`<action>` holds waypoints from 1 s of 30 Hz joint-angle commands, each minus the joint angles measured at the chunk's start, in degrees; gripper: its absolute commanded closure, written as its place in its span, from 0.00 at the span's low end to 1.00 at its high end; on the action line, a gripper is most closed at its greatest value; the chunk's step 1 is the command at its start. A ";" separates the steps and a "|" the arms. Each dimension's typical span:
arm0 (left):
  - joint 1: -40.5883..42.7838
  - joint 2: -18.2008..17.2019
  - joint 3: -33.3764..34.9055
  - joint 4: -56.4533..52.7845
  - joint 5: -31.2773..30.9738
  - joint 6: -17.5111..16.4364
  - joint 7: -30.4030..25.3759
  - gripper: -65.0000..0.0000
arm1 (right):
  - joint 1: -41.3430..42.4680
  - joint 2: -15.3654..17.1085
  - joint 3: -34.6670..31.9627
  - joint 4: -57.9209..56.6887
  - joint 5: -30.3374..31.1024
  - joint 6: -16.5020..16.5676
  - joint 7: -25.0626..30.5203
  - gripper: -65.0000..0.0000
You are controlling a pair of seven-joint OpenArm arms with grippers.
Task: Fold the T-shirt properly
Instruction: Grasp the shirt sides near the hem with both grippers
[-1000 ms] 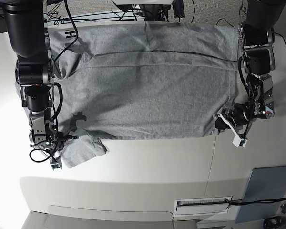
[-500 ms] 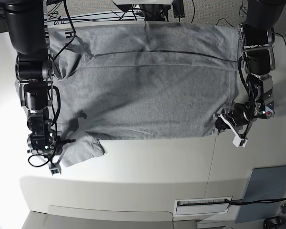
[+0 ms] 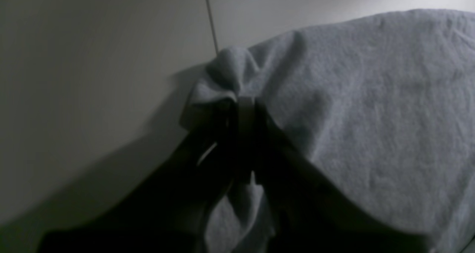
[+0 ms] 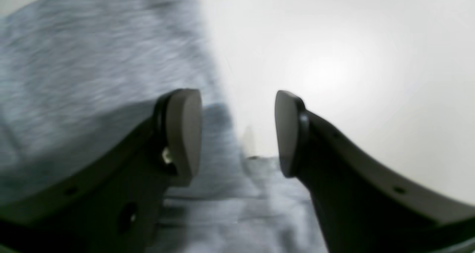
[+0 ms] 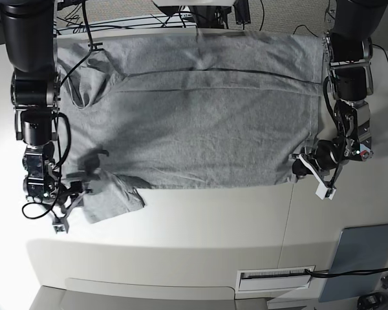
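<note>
The heather-grey T-shirt lies spread flat across the table, plain side up, one short sleeve sticking out at its near left corner. My right gripper sits just left of that sleeve. In the right wrist view this gripper is open, its pads wide apart, with grey cloth lying below and to the left and nothing pinched. My left gripper is at the shirt's near right corner. In the left wrist view it is shut on a bunched fold of the T-shirt.
A flat grey-blue panel lies at the near right. A white slotted strip runs along the front edge. Cables cross behind the shirt's far edge. A thin table seam runs forward from the left gripper.
My right gripper has opened, let go of the sleeve and drawn away to the left. The sleeve now lies on the table. The left arm has not moved.
</note>
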 commanded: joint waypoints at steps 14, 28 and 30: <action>-1.07 -0.63 0.00 0.61 0.42 -0.15 0.48 1.00 | 0.92 0.17 0.13 -9.68 0.57 0.74 1.09 0.62; -1.07 -0.66 -0.02 0.66 0.28 -0.17 -0.28 1.00 | 1.03 -1.97 0.13 -5.38 0.50 0.70 0.13 1.00; -1.07 -0.79 -0.02 0.94 0.24 -0.17 -1.22 1.00 | 0.68 -1.68 0.13 -1.33 0.48 0.68 -1.77 1.00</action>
